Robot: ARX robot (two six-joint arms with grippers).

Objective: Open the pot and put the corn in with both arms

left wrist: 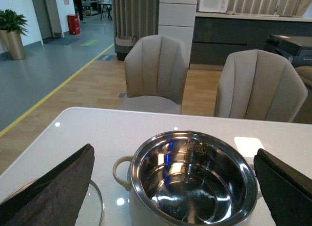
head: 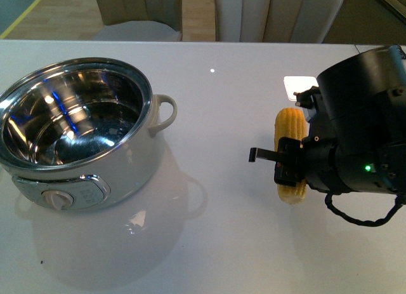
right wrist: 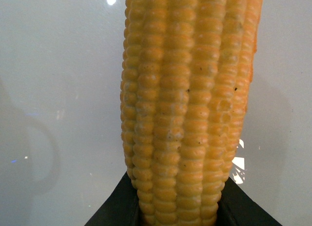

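You have a white pot (head: 143,167) with a shiny steel bowl (head: 70,122) that carries blue glints, and a pale dial (head: 58,199). The corn (head: 288,126) is yellow-orange, its kernels in straight rows with a few dark specks. The right arm (head: 361,110) is black with one green light (head: 366,168). The left jaws look charcoal, the right jaws black. The surface (head: 241,243) is glossy white. The chairs (left wrist: 156,70) are beige with ribbed backs.
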